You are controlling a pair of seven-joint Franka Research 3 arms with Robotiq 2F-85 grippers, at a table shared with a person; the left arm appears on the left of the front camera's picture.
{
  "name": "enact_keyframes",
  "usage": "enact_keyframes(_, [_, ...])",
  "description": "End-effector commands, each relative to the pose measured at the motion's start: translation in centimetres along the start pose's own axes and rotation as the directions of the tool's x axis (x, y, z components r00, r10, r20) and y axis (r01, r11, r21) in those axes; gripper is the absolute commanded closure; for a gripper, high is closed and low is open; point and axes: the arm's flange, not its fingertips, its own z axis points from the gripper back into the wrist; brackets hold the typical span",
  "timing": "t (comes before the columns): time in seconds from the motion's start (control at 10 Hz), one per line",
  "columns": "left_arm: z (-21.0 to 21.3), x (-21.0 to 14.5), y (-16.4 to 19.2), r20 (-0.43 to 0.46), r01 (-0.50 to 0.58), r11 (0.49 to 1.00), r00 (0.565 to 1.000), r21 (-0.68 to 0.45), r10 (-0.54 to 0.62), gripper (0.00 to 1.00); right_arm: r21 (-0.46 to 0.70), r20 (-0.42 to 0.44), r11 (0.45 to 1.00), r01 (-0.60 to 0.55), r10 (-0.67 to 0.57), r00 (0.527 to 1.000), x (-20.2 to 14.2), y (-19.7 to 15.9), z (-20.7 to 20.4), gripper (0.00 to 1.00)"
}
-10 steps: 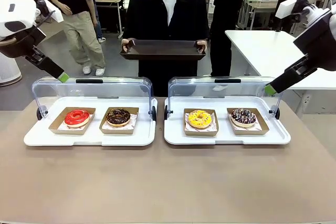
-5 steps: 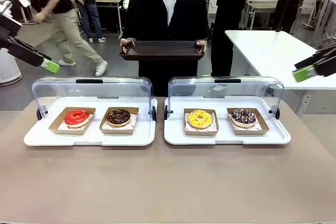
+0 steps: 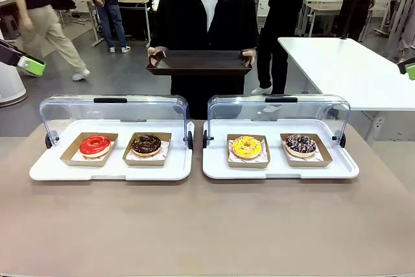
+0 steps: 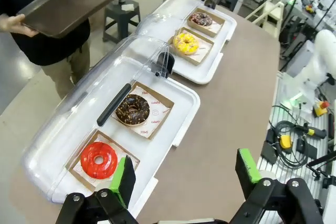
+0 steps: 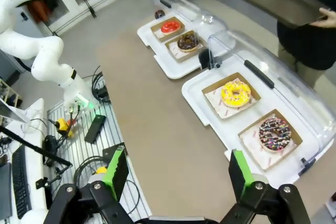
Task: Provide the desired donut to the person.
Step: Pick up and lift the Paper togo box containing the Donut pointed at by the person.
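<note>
donuts: four, none picked out yet, all on the worktop (image 3: 207, 225) between the robot and the person (image 3: 207, 17). worktop is brown, long side runs left-right. two white trays sit side by side on its far half, left tray (image 3: 40, 172) and right tray (image 3: 350, 170). each has a clear cover (image 3: 65, 111) that looks rolled back toward the person's side, probably so the fingers (image 4: 125, 174) can get in from the robot's side.

person stands at the far edge holding a dark serving tray (image 3: 200, 63) level, a hand (image 3: 154, 55) at each end. its long axis runs left-right, above and behind the covers; reads as waiting to receive. neither hand points, so which donut is wanted cannot be told.

left tray: red donut (image 3: 95, 144) outer, chocolate donut (image 3: 146, 143) inner. right tray: yellow donut (image 3: 246, 146) inner, sprinkled donut (image 3: 300, 144) outer. each lies flat on paper in its own cardboard boat (image 3: 67, 155), likely so it can be lifted by the boat without touching the icing. rings, hole up, no long axis of their own; the row of four runs left-right.

left gripper (image 4: 186, 167): fingers spread wide, nothing between them, up high off the left tray's outer end. right gripper (image 5: 177, 164): same, wide apart and empty, high off to the right tray's side. both well apart from any donut.
</note>
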Motion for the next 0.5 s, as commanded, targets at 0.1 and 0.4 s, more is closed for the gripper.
enact_keyframes(0.1, [1.6,-0.7,1.8,0.01,-0.002,0.998,1.0,-0.067,0.003,0.0,0.066,-0.016,0.994,-0.089,0.09,0.996,-1.9,-2.7,1.0,0.0])
enact_keyframes(0.4, [2.6,-2.8,3.0,0.0,-0.006,0.994,1.0,-0.11,0.006,0.0,0.045,0.04,0.992,-0.116,0.114,0.993,-3.5,-4.2,2.2,0.0])
